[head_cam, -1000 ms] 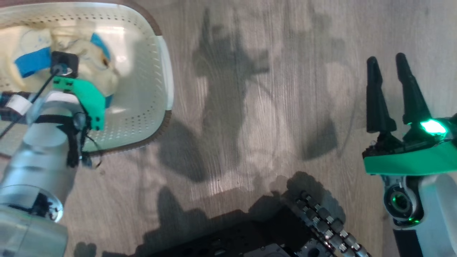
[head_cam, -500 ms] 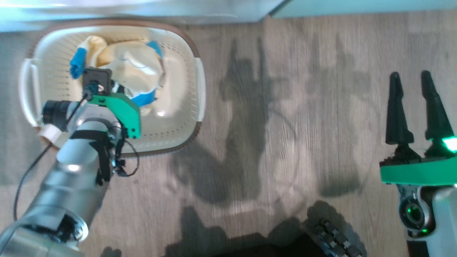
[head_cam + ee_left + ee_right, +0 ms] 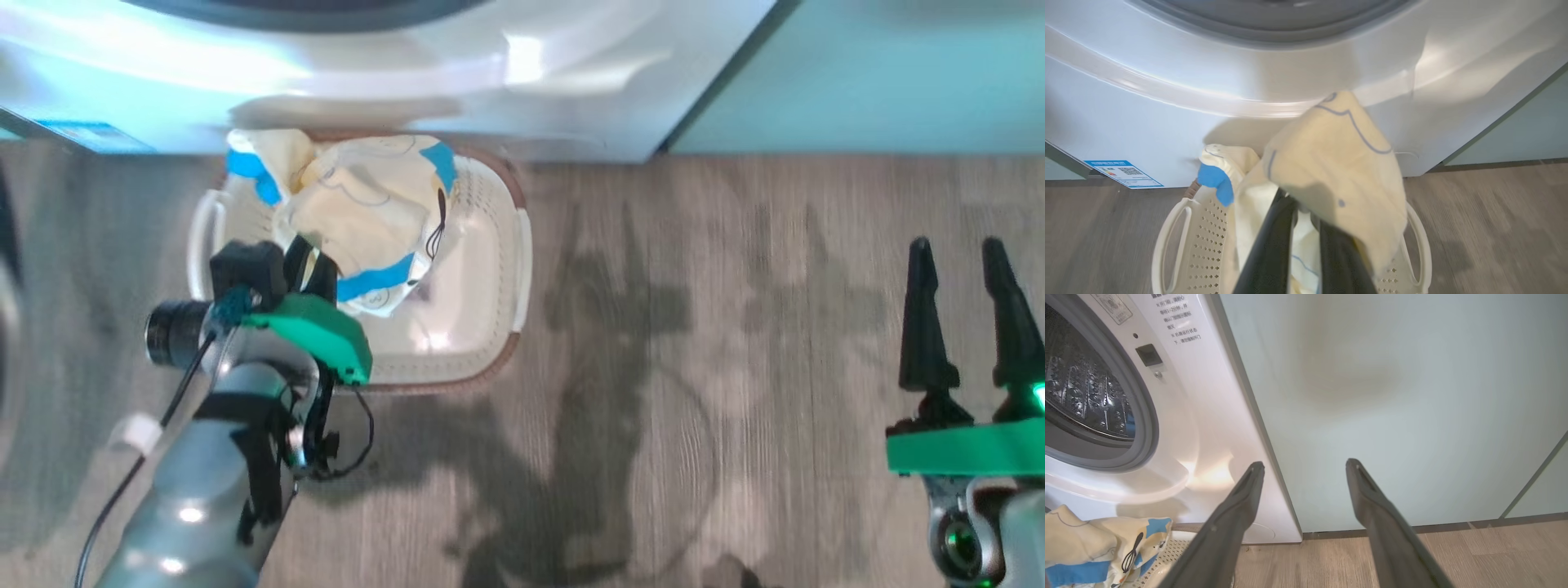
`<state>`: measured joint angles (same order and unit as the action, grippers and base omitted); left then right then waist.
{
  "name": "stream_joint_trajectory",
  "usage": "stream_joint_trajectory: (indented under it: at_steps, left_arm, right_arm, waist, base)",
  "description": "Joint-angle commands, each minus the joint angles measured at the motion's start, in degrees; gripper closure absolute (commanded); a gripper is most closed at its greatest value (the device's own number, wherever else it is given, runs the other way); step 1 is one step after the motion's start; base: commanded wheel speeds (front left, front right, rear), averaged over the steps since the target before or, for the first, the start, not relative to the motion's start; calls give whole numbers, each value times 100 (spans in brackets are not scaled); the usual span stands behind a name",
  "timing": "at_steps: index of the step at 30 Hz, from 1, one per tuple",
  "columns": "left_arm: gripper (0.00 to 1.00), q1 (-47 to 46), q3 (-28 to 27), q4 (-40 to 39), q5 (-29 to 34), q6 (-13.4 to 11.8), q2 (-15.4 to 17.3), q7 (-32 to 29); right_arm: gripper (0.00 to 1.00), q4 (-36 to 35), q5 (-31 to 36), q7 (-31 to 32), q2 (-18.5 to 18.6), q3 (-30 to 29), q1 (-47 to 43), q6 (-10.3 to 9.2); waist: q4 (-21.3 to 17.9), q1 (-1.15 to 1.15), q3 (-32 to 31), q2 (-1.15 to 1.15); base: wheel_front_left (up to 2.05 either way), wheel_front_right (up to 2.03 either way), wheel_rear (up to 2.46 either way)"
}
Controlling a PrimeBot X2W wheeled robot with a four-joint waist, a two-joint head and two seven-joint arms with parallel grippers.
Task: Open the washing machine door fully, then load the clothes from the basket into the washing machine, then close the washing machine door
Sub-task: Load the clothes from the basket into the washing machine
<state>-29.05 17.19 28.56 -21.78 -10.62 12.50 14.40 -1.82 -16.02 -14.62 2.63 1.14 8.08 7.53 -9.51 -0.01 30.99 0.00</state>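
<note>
My left gripper (image 3: 320, 263) is shut on the clothes (image 3: 367, 216), a pale yellow bundle with blue patches. It holds them over the cream basket (image 3: 490, 269), which stands against the foot of the white washing machine (image 3: 457, 73). In the left wrist view the clothes (image 3: 1335, 171) drape over both dark fingers (image 3: 1271, 249) and hide their tips. The grey-ringed drum mouth (image 3: 1141, 416) stands uncovered, with the steel drum (image 3: 1081, 392) showing inside. The door is almost out of view. At the lower right, my right gripper (image 3: 970, 314) hangs open over the floor, holding nothing.
Pale green cabinet panels (image 3: 1396, 400) stand right of the machine. A blue sticker (image 3: 1122, 173) sits low on the machine's front. Grey wood floor (image 3: 694, 367) spreads between the basket and my right gripper. A black cable (image 3: 122, 490) runs along the left forearm.
The head camera has tilted up, bringing the washing machine into view. My left gripper has lifted the clothes up from the basket's bottom. The right gripper has risen a little.
</note>
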Motion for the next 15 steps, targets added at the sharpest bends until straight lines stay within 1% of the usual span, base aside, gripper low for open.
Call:
stream_joint_trajectory:
  at_steps: [1,5,6,11,15]
  left_arm:
    - [100,179,-257,-378,-33,-83,204,59]
    - [100,661,-378,-981,25,-298,267,59]
    - [100,661,-378,-981,25,-298,267,59]
    - [100,1225,-469,-1614,36,-476,382,46]
    - [100,1666,-539,-2125,55,-695,455,-36]
  right_arm:
    - [0,-115,51,-38,34,53,-160,-4]
    - [0,-49,101,-38,56,17,-317,-4]
    - [0,-49,101,-38,56,17,-317,-4]
    - [0,45,156,-38,72,54,-526,-4]
    - [0,124,175,-38,104,79,-685,-4]
  waist:
    - [187,1,-387,0]
    - [277,1,-802,0]
    - [277,1,-802,0]
    - [333,1,-1311,0]
    - [389,1,-1692,0]
  base:
    - [0,0,0]
    - [0,0,0]
    - [0,0,0]
    - [0,0,0]
    - [0,0,0]
